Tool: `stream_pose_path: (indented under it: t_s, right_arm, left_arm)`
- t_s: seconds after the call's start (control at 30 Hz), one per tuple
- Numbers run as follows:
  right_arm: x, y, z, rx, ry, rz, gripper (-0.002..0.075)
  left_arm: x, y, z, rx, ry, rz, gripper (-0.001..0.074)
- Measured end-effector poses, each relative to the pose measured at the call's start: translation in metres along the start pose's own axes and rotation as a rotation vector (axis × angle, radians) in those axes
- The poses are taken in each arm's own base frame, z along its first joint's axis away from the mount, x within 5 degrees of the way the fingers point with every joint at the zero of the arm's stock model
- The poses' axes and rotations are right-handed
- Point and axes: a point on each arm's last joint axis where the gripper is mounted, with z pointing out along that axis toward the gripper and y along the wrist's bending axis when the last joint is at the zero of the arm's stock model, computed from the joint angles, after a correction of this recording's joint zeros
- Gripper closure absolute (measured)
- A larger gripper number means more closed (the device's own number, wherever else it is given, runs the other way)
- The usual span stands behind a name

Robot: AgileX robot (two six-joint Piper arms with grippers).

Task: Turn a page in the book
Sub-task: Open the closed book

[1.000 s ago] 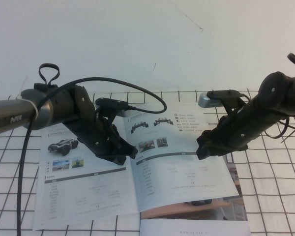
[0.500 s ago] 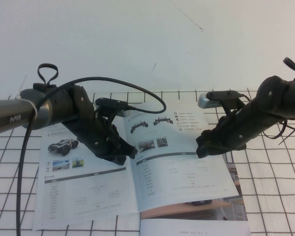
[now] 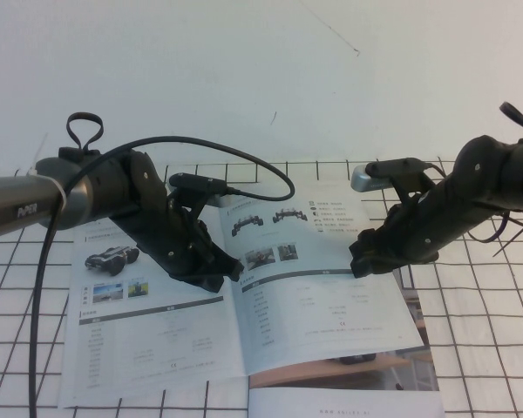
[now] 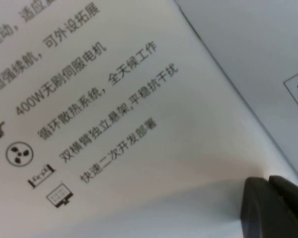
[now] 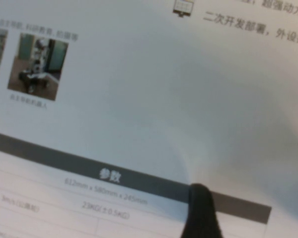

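Both grippers sit on the open book (image 3: 244, 322): left gripper (image 3: 229, 274) presses near its spine, fingers seemingly together; right gripper (image 3: 359, 261) rests on the page (image 3: 318, 296) at its outer edge, spread wide, holding nothing.

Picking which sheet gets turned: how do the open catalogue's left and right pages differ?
The left page shows one dark rover; the right page shows two black chassis on top. The left gripper rests by the spine; the right gripper sits at the right page's outer edge. Both are glossy white with grey-barred tables.
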Motion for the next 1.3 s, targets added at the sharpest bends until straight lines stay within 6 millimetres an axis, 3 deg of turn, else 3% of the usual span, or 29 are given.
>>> stream_pose_path:
  t_s: [0.57, 1.3]
  right_arm:
    - [-0.001, 0.000, 0.005, -0.097, 0.000, -0.001, 0.0267]
    - [-0.010, 0.025, 0.011, -0.439, -0.119, 0.066, 0.0265]
  left_arm:
    - [0.000, -0.001, 0.000, 0.006, -0.003, 0.014, 0.0738]
    - [0.000, 0.000, 0.001, 0.007, -0.001, 0.019, 0.0738]
